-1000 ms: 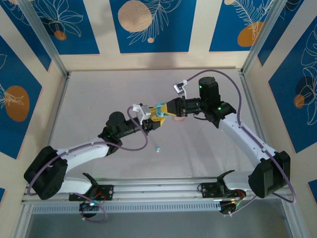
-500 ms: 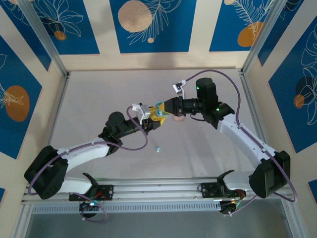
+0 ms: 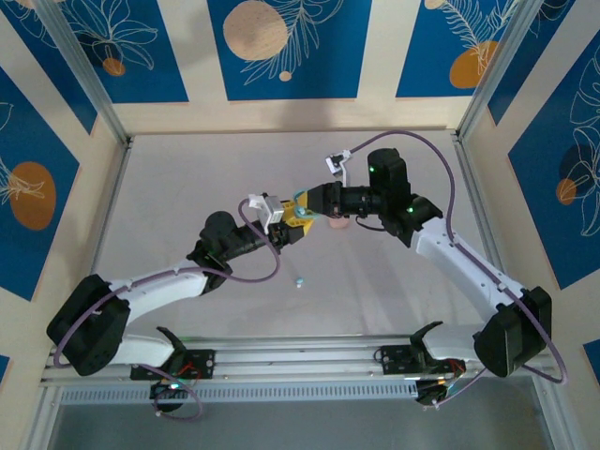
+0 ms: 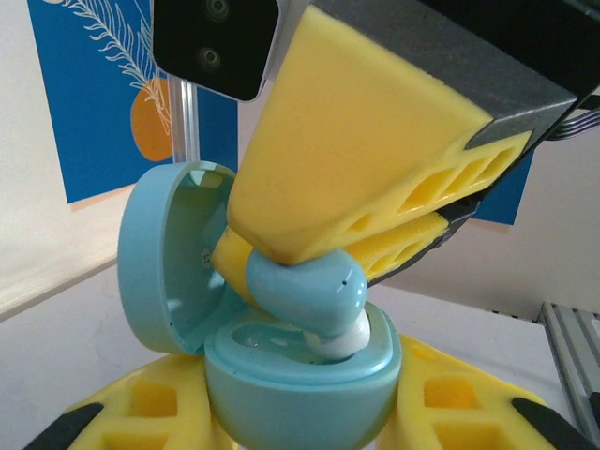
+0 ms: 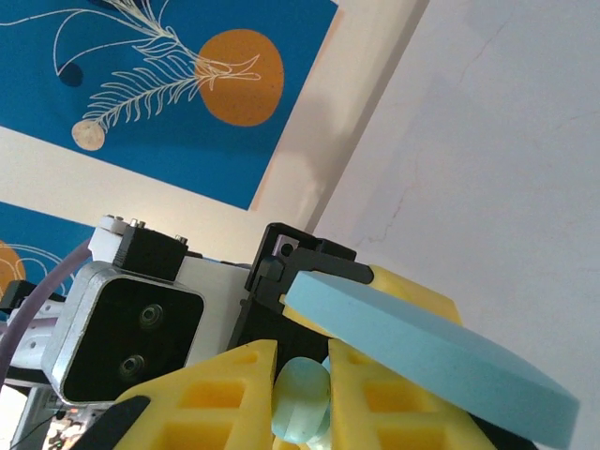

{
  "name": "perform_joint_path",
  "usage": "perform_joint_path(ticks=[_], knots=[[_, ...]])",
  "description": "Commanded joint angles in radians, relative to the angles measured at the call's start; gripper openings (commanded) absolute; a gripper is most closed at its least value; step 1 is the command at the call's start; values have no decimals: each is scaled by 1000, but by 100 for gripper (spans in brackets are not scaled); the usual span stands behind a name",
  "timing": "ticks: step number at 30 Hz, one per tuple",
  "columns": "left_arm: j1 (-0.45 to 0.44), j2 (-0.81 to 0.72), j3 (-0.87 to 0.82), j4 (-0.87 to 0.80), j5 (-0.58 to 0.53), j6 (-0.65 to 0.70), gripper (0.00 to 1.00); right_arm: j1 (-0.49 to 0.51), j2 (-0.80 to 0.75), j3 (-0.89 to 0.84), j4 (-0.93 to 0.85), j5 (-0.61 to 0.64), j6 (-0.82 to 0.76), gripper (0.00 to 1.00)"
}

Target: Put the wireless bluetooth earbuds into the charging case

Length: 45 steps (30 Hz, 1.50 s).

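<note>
- Yellow-padded left gripper (image 3: 289, 228), about mid-table (image 3: 187, 187), jaws pressed in on the base of the charging case (image 4: 300, 380). It holds the case up off the surface, mouth upward, probably so the other arm gets a steady target.
- Second earbud (image 3: 300, 281): a tiny pale speck lying loose on the table, nearer the near edge, between the two arms and well apart from both grippers. Looks parked for a later turn.
- Charging case: light blue. Its lid (image 4: 169, 258) is hinged back and stands up on the left in the left wrist view, so the wells are exposed for loading.
- Earbud (image 4: 305, 286): light blue, white tip pointing down. The tip sits at the case opening and touches inside the rim. Body tilted, most of it above the rim, so I'd call it partly in and not seated.
- Right gripper (image 3: 316, 200) reaches in from the right side and pinches the earbud between its yellow fingers (image 4: 356, 178). The steep angle likely lines the tip up with its well. In the right wrist view the earbud sits between the pads with the lid edge just beside.
- Pink rounded thing (image 3: 339, 223) on the table under the right wrist, partly hidden; likely another case, can't confirm.
- Step in hand: pressing the earbud home. Risk is that it jams crooked if pushed at this tilt.
</note>
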Motion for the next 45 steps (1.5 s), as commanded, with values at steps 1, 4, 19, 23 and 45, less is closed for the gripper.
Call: perform_joint_path(ticks=[1, 4, 19, 23, 45], knots=[[-13, 6, 26, 120, 39, -33, 27, 8, -34, -29, 21, 104, -39, 21], [-14, 15, 27, 145, 39, -50, 27, 17, -44, -42, 26, 124, -57, 20], [-13, -8, 19, 170, -17, -49, 27, 58, -39, 8, -133, 157, -183, 23], [-13, -14, 21, 166, -17, -44, 27, 64, -37, 34, -185, 181, -205, 25], [-14, -28, 10, 134, -25, -17, 27, 76, -53, 154, -324, 260, -216, 48]])
